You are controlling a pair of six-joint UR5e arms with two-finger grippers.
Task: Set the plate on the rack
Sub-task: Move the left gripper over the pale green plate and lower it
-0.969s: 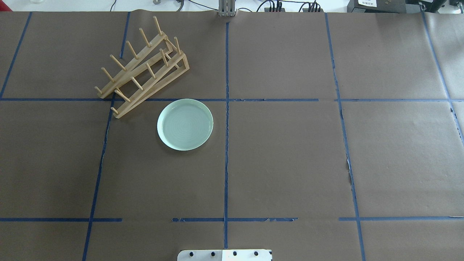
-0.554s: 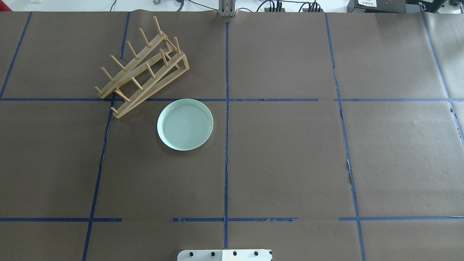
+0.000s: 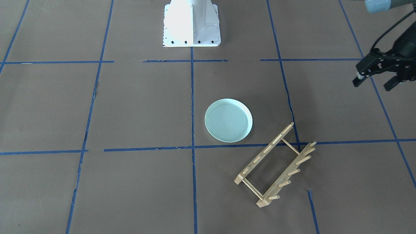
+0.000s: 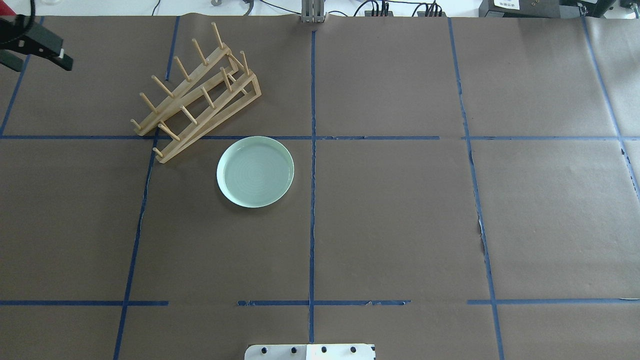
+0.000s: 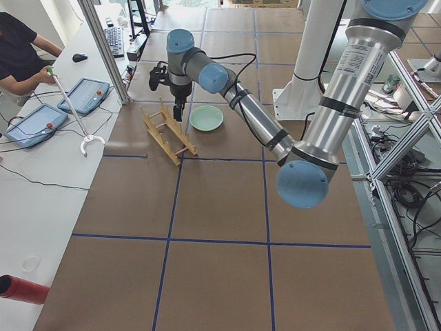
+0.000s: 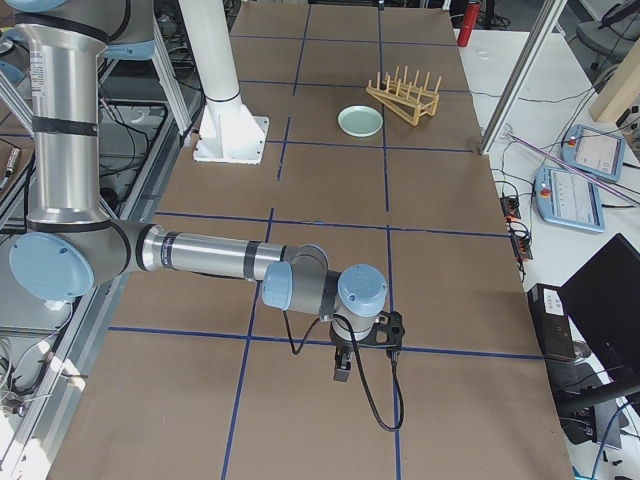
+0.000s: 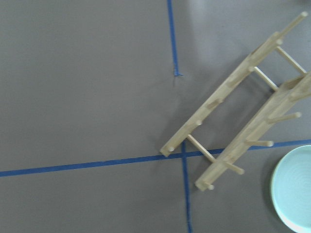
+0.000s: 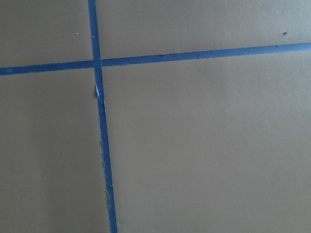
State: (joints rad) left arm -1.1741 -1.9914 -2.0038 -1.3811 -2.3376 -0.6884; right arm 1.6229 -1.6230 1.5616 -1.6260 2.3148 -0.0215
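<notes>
The pale mint-green plate [image 4: 255, 171] lies flat on the brown table, just near-right of the rack; it also shows in the front view [image 3: 228, 120] and at the left wrist view's edge [image 7: 294, 189]. The light wooden rack [image 4: 197, 92] stands empty at the far left, set diagonally [image 3: 274, 165] [image 7: 238, 131]. My left gripper [image 4: 37, 61] is open and empty, above the table left of the rack [image 3: 373, 84]. My right gripper [image 6: 343, 368] hangs far off at the table's right end; I cannot tell whether it is open or shut.
The white robot base plate [image 4: 310, 351] sits at the near middle edge. A metal post [image 4: 312, 12] and cables stand at the far edge. An operator [image 5: 21, 55] sits at a side desk with tablets [image 5: 86, 93].
My left gripper has come into the overhead view at its far left edge; earlier no gripper showed there. The plate and rack have not moved.
</notes>
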